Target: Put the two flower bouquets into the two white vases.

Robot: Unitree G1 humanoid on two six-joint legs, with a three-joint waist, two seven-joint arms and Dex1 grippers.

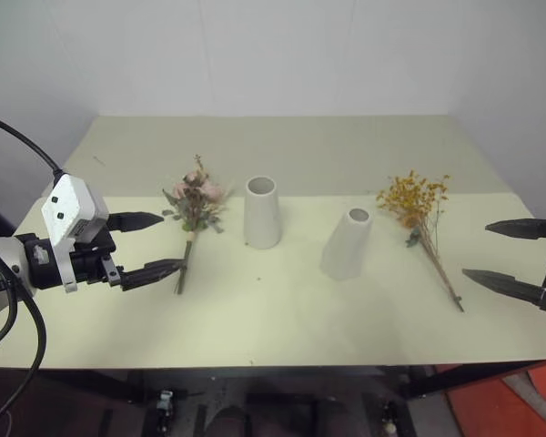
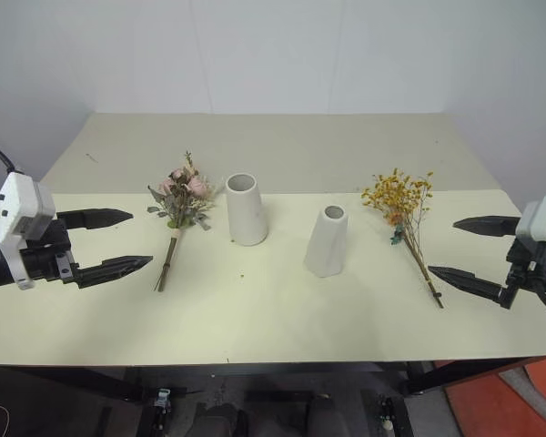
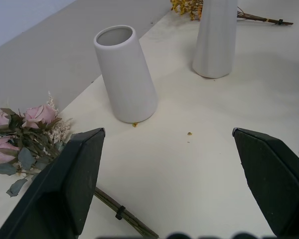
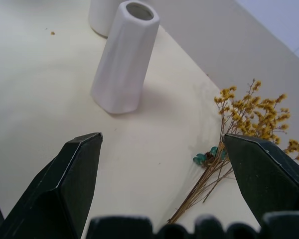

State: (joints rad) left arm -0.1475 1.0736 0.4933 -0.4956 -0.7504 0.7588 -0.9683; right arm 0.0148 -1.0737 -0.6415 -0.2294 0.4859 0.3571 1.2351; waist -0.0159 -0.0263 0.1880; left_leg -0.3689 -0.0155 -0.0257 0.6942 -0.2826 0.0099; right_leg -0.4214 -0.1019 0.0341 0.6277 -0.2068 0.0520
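Left of centre in the head view we see the pink rose bouquet (image 1: 195, 202) lying flat on the pale table (image 1: 282, 319), stems toward the lower edge. Just right of it stands one white vase (image 1: 262, 211); the second white vase (image 1: 348, 242) stands apart, further right and lower. Beyond that lies the yellow-orange bouquet (image 1: 419, 208), its thin stems running to the lower right. At the left edge our left gripper (image 1: 148, 246) hovers with fingers spread, close beside the rose stems. At the right edge our right gripper (image 1: 500, 256) hangs likewise spread, near the yellow stems. Small crumbs (image 3: 189, 133) dot the table by the vases.
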